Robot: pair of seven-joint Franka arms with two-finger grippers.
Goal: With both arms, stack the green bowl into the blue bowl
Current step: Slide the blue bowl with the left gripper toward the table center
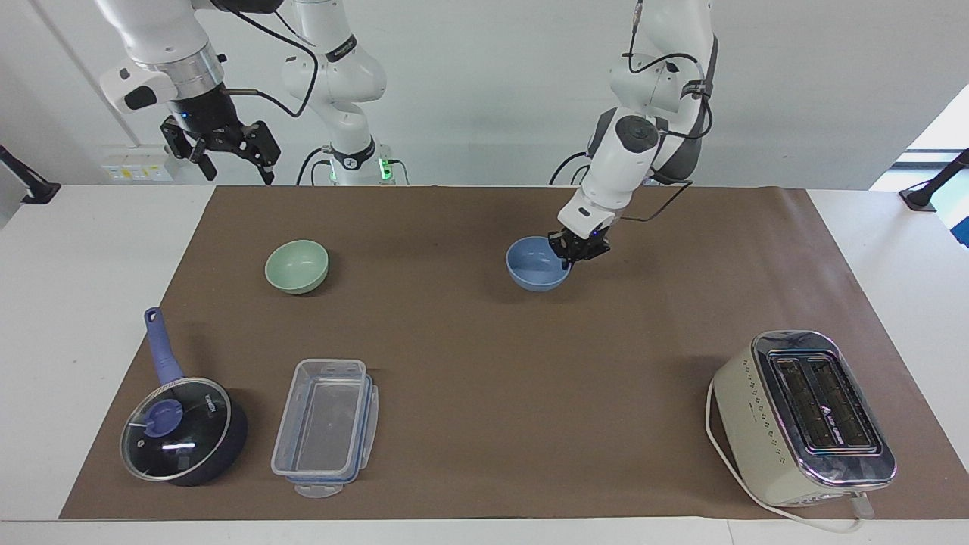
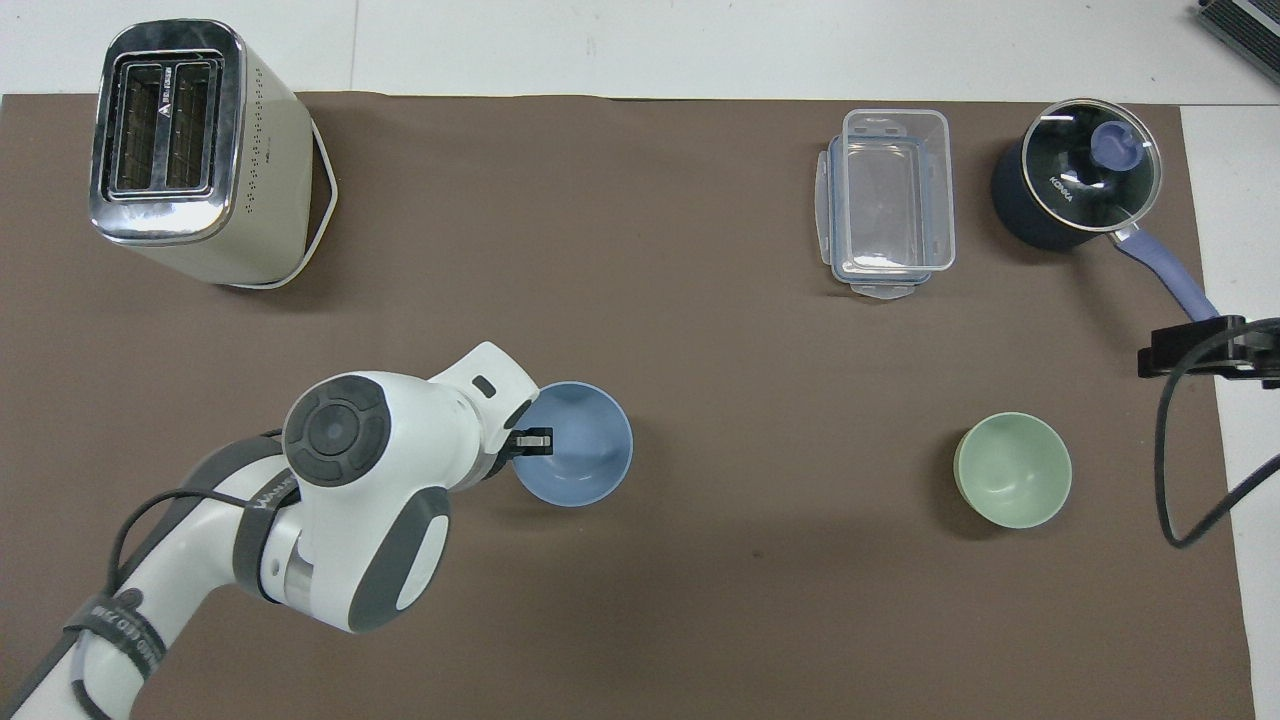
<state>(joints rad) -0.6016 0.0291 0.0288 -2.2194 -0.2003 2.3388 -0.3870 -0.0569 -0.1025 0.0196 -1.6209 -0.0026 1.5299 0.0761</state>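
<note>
The light blue bowl [image 1: 536,264] [image 2: 578,445] is just above the brown mat near the table's middle, upright. My left gripper [image 1: 569,254] [image 2: 538,441] is shut on its rim at the side toward the left arm's end. The pale green bowl [image 1: 297,266] [image 2: 1012,470] sits empty on the mat toward the right arm's end, with nothing touching it. My right gripper [image 1: 227,155] hangs open high over the middle of the mat's edge at the right arm's end, waiting; only part of it [image 2: 1205,350] shows in the overhead view.
A cream toaster [image 1: 801,418] stands at the left arm's end, farthest from the robots. A clear plastic container [image 1: 325,425] and a dark blue saucepan with a glass lid [image 1: 182,428] lie farther from the robots than the green bowl.
</note>
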